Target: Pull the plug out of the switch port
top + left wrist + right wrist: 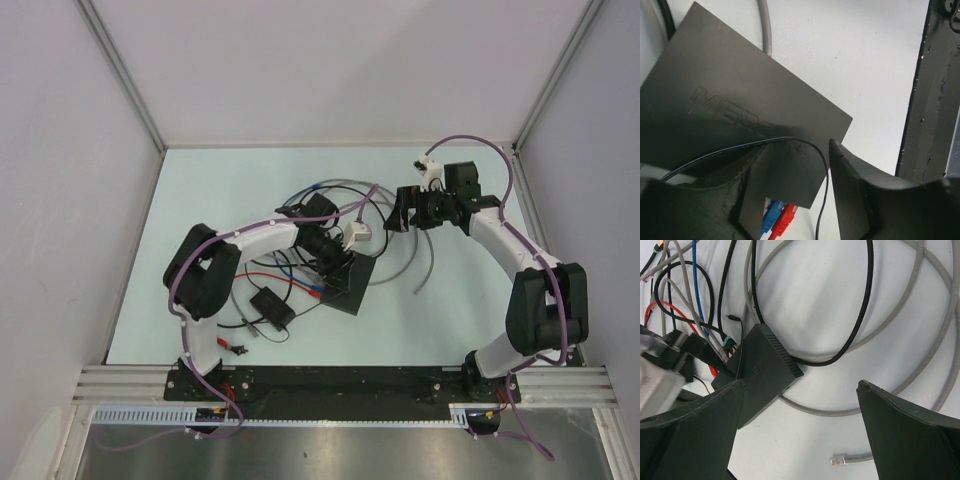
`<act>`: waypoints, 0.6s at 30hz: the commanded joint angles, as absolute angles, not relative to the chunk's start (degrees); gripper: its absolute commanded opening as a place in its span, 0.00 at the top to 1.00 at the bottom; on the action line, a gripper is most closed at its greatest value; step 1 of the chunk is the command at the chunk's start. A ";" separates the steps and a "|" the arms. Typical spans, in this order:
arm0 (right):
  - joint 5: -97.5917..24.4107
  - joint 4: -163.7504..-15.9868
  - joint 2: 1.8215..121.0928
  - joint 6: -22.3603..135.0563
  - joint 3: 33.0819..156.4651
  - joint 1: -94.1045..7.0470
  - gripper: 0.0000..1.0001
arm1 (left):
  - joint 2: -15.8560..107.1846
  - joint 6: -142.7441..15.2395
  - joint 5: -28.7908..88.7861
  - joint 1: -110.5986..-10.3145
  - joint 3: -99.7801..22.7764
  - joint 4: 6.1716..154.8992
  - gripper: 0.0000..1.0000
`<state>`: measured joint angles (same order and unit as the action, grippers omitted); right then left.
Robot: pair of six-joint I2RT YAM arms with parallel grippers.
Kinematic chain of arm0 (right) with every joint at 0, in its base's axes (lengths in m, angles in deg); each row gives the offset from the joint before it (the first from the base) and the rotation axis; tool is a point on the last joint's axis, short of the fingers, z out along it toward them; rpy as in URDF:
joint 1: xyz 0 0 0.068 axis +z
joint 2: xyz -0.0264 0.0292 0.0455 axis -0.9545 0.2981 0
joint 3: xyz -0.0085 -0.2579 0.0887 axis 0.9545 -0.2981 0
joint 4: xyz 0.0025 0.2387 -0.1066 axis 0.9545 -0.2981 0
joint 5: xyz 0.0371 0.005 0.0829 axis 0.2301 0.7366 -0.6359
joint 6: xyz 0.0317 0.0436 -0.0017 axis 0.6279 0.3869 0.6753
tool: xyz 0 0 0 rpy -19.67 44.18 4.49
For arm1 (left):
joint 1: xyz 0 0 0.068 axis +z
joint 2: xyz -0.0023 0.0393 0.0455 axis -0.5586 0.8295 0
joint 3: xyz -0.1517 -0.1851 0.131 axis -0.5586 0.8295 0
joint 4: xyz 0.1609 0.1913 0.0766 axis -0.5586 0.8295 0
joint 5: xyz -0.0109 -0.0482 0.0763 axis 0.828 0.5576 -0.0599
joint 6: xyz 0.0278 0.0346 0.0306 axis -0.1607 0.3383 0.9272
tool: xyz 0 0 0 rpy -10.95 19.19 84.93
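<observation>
My left fingers (pixel 865 200) are spread apart and grasp nothing. They sit low over the switch (pixel 740 100), a flat dark grey box with embossed letters on top, one finger on each side of its near corner. I cannot tell if either finger touches the box.

The switch port (pixel 782 202) is on the box's narrow near edge, partly hidden behind the finger on the left of the left wrist view. A blue plug (pixel 771 216) and a red plug (pixel 785 220) are both seated in it, side by side and touching, low between my left fingers. A thin black wire (pixel 790 141) arcs across the box top and drops just beside the red plug. A grey cable (pixel 766 25) passes the box's far edge. A black rail (pixel 930 110) runs along the right of that view.

My right fingers (pixel 910 430) are released too, wide apart and empty, held above the surface (pixel 840 270) and well apart from the switch port. The right wrist view shows the switch's vented side, with a black cable (pixel 860 315) looping past it. A loose clear plug (pixel 838 460) on a grey lead lies on the surface between my right fingers, plugged into nothing.

In the top view the switch lies mid-surface under my left arm. A small black box (pixel 272 305) with thin wires lies near it, toward the left arm's base.
</observation>
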<state>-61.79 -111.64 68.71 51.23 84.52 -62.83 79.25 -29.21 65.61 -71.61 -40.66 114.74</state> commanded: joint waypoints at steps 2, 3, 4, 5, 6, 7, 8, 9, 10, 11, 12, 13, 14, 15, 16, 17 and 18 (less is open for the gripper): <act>-61.91 -109.93 69.41 51.47 86.73 -63.16 0.00 | 81.00 -29.50 66.04 -72.72 -43.24 115.69 0.53; -61.91 -109.84 69.50 51.38 86.73 -63.25 0.00 | 80.48 -28.89 65.95 -72.63 -43.24 116.73 0.61; -62.00 -109.84 69.58 51.47 86.73 -63.25 0.00 | 79.95 -28.27 65.68 -72.54 -43.15 117.35 0.74; -62.00 -109.75 69.59 51.47 86.73 -63.25 0.00 | 79.34 -27.66 65.33 -72.45 -43.06 118.14 0.77; -62.00 -109.75 69.76 51.47 86.73 -63.25 0.00 | 78.63 -26.43 64.81 -72.37 -42.89 118.93 0.81; -62.00 -109.84 69.94 51.47 86.73 -63.25 0.00 | 77.41 -25.99 64.54 -72.19 -42.80 120.85 0.91; -62.00 -109.67 69.94 51.55 86.73 -63.25 0.00 | 76.87 -25.81 64.54 -71.49 -42.80 122.18 0.95; -62.00 -109.66 70.20 51.47 86.73 -63.34 0.00 | 75.30 -25.54 64.71 -70.88 -42.19 123.58 1.00; -62.00 -109.58 70.20 51.55 86.73 -63.25 0.00 | 74.33 -25.37 64.89 -70.18 -41.57 124.12 1.00; -61.91 -109.40 70.37 51.55 86.73 -63.25 0.00 | 73.10 -25.02 65.15 -68.34 -40.09 124.30 1.00; -61.91 -109.40 70.38 51.64 86.73 -63.25 0.00 | 71.96 -24.67 65.76 -67.10 -39.46 124.65 1.00; -61.91 -109.23 70.38 51.64 86.73 -63.25 0.00 | 69.34 -24.23 66.29 -64.22 -39.11 126.74 1.00; -61.82 -109.22 70.46 51.56 86.73 -63.25 0.00 | 68.01 -23.01 66.64 -62.63 -38.85 127.98 1.00; -61.82 -109.40 70.46 51.38 86.73 -63.25 0.00 | 66.60 -22.47 66.56 -60.87 -38.41 129.30 1.00; -61.82 -109.49 70.55 51.47 86.73 -63.34 0.00 | 62.67 -21.86 66.39 -57.11 -38.14 130.35 1.00; -61.65 -109.66 70.64 51.21 86.73 -63.25 0.00 | 60.72 -20.89 66.38 -54.90 -37.10 132.10 1.00; -61.56 -109.84 70.73 51.12 86.73 -63.34 0.00 | 58.44 -20.19 65.86 -52.61 -36.48 132.82 1.00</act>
<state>-61.77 -111.21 70.31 51.31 84.52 -63.03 69.08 -24.99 65.07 -60.70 -38.08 126.78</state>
